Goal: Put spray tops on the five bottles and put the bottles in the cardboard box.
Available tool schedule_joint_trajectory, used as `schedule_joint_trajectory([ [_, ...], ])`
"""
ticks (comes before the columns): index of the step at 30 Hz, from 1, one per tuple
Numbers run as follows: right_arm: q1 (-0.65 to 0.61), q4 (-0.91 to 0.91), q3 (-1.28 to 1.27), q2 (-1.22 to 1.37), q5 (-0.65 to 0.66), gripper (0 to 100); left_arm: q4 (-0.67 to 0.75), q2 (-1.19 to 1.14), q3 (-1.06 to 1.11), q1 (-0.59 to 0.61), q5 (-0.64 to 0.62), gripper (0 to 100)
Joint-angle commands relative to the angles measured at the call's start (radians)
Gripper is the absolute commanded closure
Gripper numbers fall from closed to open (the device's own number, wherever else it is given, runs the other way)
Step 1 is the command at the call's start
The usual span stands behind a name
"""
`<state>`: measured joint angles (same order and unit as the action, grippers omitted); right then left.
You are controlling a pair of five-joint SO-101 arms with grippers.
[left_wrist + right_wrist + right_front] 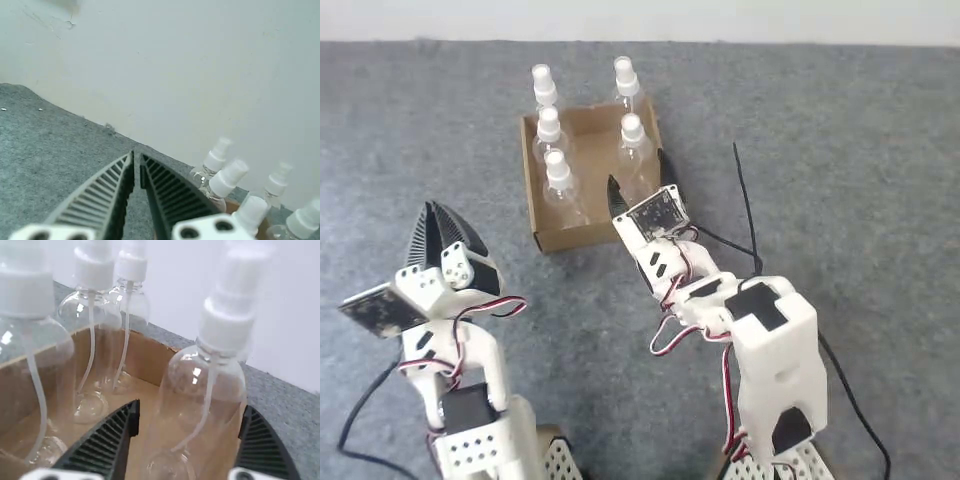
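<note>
While the left gripper (136,156) sits closed, the right gripper (637,170) stands open around a bottle (205,390).

Grey carpet-like table covering (880,150), speckled and flat, plain white wall (740,20) along its far edge

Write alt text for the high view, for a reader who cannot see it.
Five clear bottles with white spray tops stand upright in an open cardboard box on grey carpet. The right gripper is open around the near-right bottle; the left gripper is shut, raised over the carpet left of the box.
</note>
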<state>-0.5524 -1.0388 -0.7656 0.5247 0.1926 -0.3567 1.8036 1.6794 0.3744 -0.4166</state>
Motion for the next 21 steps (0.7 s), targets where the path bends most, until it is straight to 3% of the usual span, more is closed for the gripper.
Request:
schedule_joint_trajectory([
  [1, -0.002, -0.015, -0.026, -0.105, 0.008, 72.7, 0.038, 0.020, -0.002, 0.002, -0.006, 99],
  [21, -0.005, -0.008, -0.238, -0.334, 0.008, 72.7, 0.038, 0.020, -0.001, 0.003, -0.006, 99],
])
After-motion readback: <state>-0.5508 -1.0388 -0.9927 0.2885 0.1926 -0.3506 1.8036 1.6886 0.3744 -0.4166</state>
